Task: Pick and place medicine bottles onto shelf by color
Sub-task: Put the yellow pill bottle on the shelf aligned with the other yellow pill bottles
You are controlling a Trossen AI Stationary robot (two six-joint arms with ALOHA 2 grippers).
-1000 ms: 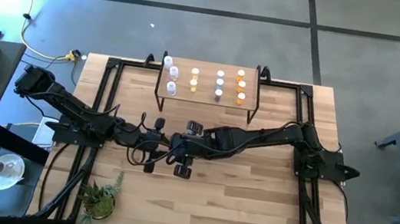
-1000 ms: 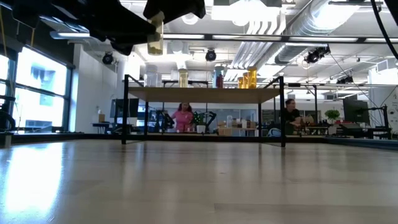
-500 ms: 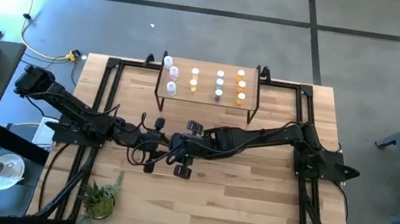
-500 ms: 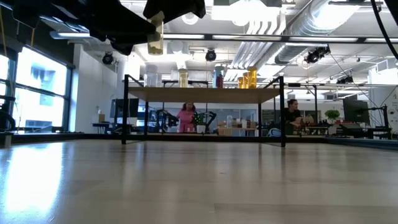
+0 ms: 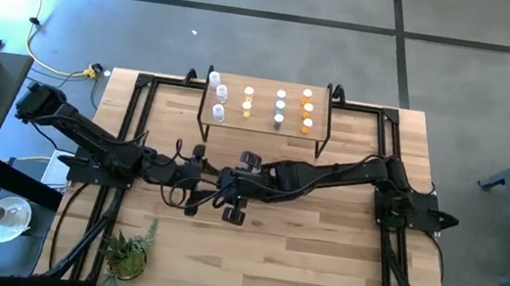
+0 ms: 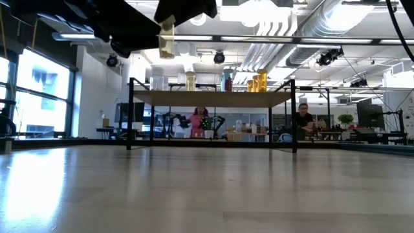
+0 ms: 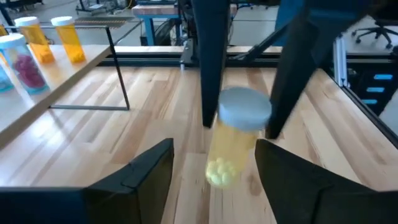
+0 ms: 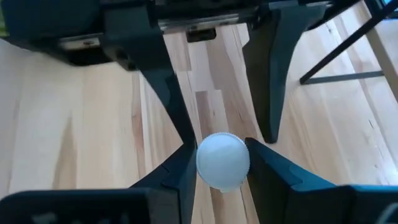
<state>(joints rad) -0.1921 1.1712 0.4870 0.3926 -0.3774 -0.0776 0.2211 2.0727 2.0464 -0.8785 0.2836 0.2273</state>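
Right gripper (image 8: 222, 163) pinched a pale yellow bottle (image 7: 235, 142) by its cap, above mid-table, near the shelf (image 5: 264, 125); left gripper (image 7: 214, 163) stood spread around it, not touching.

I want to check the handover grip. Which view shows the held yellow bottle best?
The left wrist view: the yellow bottle shows cap, body and pills, held between the right gripper's fingers, with the left gripper open around it. The right wrist view shows only its cap. The low view shows it small, hanging above the table. The high view hides it.
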